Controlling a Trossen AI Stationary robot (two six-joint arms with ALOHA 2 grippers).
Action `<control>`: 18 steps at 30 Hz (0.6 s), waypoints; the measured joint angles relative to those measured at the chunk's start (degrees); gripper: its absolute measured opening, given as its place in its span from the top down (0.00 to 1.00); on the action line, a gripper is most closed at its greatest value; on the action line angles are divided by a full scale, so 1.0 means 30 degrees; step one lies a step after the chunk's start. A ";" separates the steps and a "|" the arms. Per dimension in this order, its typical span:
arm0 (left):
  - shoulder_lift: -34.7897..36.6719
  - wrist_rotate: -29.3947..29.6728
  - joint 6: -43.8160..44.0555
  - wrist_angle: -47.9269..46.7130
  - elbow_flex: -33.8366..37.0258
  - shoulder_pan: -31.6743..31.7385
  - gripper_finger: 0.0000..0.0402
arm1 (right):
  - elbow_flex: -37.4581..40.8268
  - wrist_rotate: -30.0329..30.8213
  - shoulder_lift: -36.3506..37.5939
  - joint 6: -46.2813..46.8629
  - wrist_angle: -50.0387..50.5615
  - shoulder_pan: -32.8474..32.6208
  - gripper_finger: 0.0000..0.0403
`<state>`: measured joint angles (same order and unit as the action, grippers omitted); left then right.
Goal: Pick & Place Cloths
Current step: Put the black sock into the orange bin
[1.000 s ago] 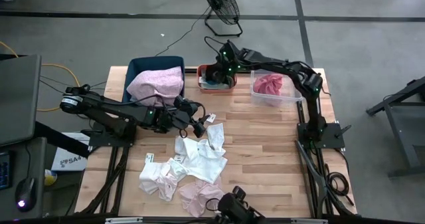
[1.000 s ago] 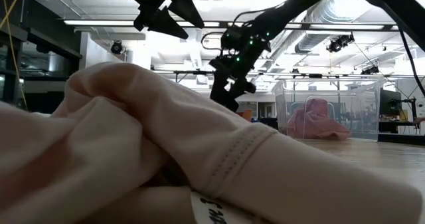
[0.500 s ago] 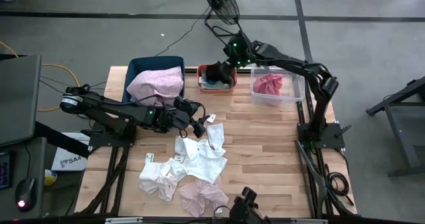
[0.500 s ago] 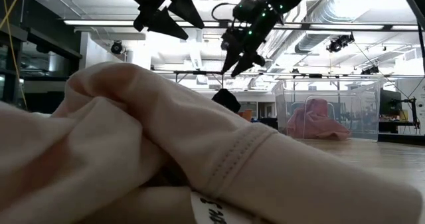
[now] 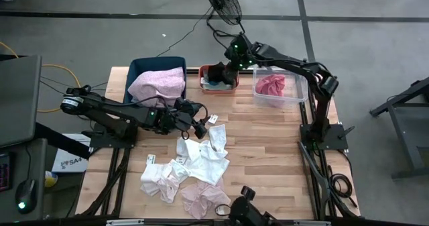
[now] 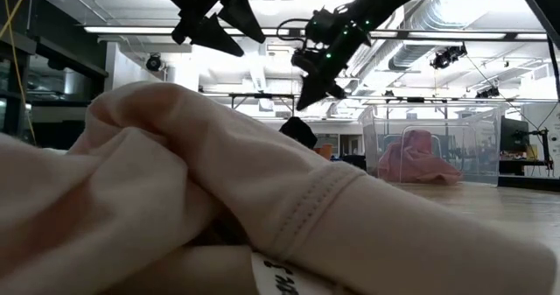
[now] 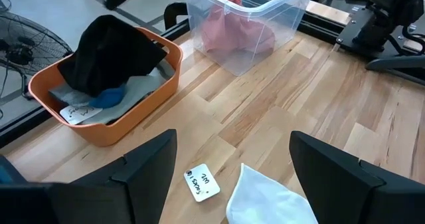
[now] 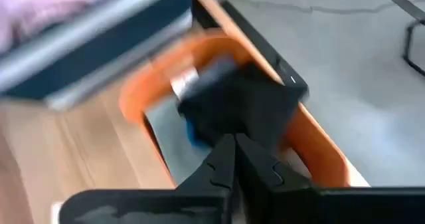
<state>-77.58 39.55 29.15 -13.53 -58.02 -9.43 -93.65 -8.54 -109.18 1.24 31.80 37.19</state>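
- Right gripper (image 8: 234, 159): fingers pressed together with nothing between them, positioned above the orange bin (image 5: 218, 78), near 12 o'clock on the table (image 5: 268, 145).
- Orange bin contents: a black cloth (image 7: 113, 51) on top of a grey piece and a blue piece, with a white tag beside them.
- Left gripper (image 7: 229, 164): fingers spread wide and empty, positioned above the table centre, just at 12 o'clock from the loose pile.
- White cloth (image 5: 204, 160): lies in the loose pile at 6 o'clock from the left gripper, with pale pink cloths (image 5: 201, 198) nearer the 6 o'clock table edge.
- Blue bin (image 5: 136, 72): at 11 o'clock, filled with a pink cloth (image 5: 159, 85).
- Clear bin (image 5: 297, 92): at 1 o'clock, holding a rose-red cloth (image 5: 271, 85).
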 joint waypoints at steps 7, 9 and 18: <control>0.0000 -0.0007 0.0020 -0.0172 0.0000 0.0000 0.28 | -0.0014 0.0313 -0.1433 0.1685 -0.1977 -0.0325 0.99; 0.0000 -0.0007 0.0029 -0.0189 0.0000 0.0000 0.28 | -0.0014 0.1117 -0.1773 0.2120 -0.2007 -0.0342 0.99; -0.0146 -0.0033 0.0044 -0.0235 0.0000 0.0007 0.28 | -0.0014 0.1824 -0.3050 0.3817 -0.1560 0.0029 0.99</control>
<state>-78.02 39.45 29.28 -14.24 -58.02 -9.41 -93.69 -3.06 -118.33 12.69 27.12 37.28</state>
